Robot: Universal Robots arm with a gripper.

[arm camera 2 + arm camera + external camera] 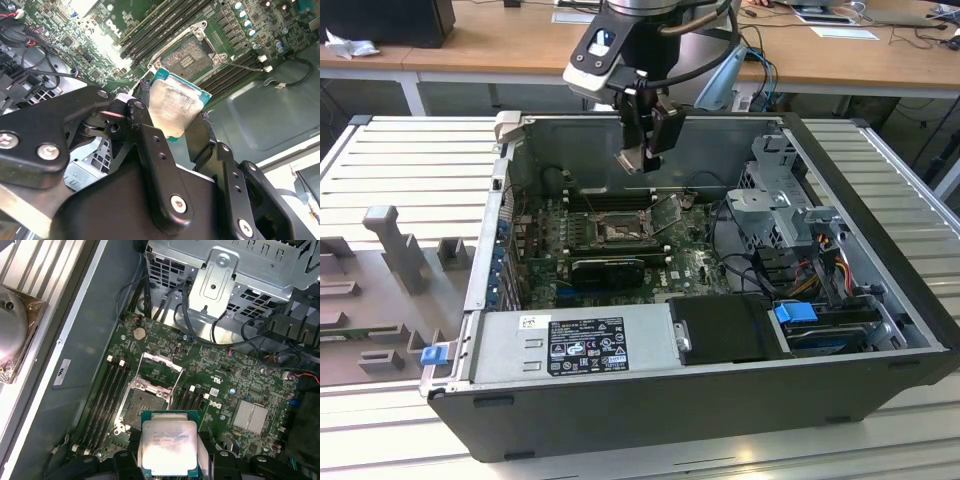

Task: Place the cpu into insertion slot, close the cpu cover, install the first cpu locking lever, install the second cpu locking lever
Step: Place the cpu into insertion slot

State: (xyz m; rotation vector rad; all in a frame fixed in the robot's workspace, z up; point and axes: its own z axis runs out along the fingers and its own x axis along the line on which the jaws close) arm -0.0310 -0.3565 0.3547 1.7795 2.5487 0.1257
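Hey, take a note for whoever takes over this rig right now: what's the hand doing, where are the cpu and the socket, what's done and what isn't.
Hand: shut on the cpu, gripping it by its edges above the motherboard.
Insertion slot: empty; the cpu is held clear of it, not touching.
Cpu cover: swung open, off the slot.
Done: cpu is picked up and in the hand.
Not yet done: seating the cpu, closing the cover, the two locking steps.
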